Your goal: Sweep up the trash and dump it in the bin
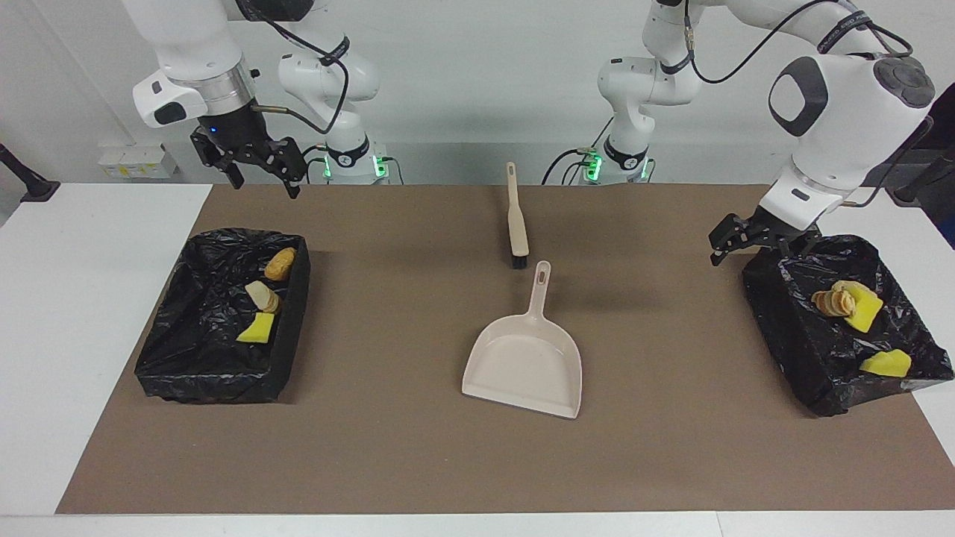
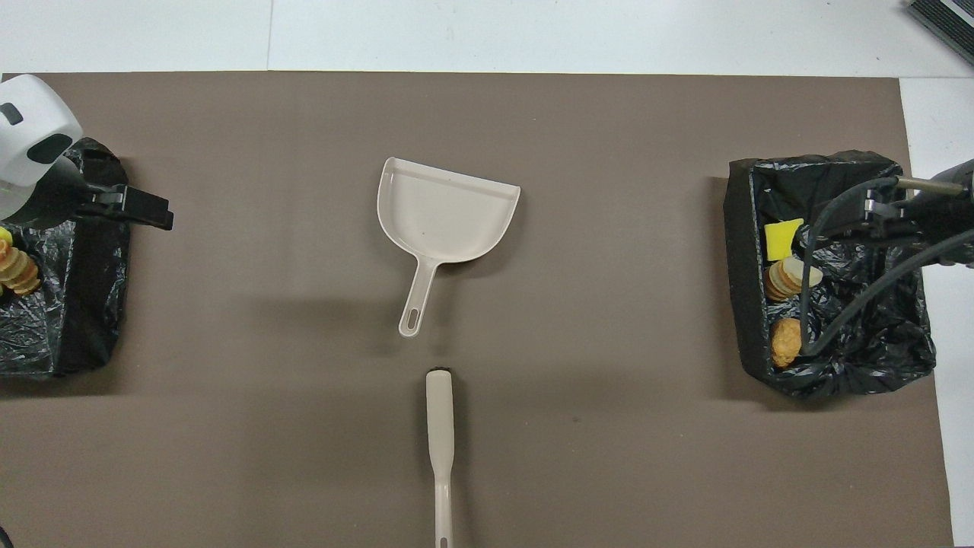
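Observation:
The trash lies in two black-lined bins. The bin (image 1: pixel 216 350) (image 2: pixel 837 365) at the right arm's end holds a brown chunk (image 1: pixel 280 263), a pale slice (image 1: pixel 262 295) and a yellow wedge (image 1: pixel 257 328). The bin (image 1: pixel 806 350) (image 2: pixel 68 320) at the left arm's end holds a pastry piece (image 1: pixel 834 301) and yellow wedges (image 1: pixel 885 363). The beige dustpan (image 1: pixel 526 358) (image 2: pixel 445 217) lies mid-table, with the brush (image 1: pixel 516 220) (image 2: pixel 439 434) nearer the robots. My left gripper (image 1: pixel 742 252) (image 2: pixel 156 218) hangs open and holding nothing over its bin's inner edge. High over the other bin, my right gripper (image 1: pixel 262 177) (image 2: pixel 875 207) waits open, nothing in it.
A brown mat (image 1: pixel 418 462) covers most of the white table (image 1: pixel 89 298). The dustpan's handle points at the brush head, a small gap apart. Cables from the right arm hang across its bin in the overhead view.

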{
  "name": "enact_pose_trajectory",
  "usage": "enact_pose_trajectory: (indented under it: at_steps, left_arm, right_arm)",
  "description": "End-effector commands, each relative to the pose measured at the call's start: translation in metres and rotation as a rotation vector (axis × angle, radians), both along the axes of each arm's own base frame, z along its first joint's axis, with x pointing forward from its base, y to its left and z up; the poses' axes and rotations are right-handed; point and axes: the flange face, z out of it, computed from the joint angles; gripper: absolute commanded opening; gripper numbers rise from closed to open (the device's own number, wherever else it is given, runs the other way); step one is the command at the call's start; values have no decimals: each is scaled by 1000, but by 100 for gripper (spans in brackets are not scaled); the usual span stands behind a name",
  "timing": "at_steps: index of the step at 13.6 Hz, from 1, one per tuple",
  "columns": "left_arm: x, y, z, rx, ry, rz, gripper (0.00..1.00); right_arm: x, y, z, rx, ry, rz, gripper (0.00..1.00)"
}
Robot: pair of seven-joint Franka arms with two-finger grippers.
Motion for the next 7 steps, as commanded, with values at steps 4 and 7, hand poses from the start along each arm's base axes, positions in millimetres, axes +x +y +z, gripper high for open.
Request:
enact_pose_trajectory:
  at_steps: [4, 7]
  left_arm:
    - [-26, 31, 49, 14, -11, 38, 100]
    - [-57, 32, 82, 6, 1, 45, 100]
  right_arm:
    - [-6, -4, 1, 17, -1, 15, 100]
    - [-6, -4, 0, 17, 0, 15, 100]
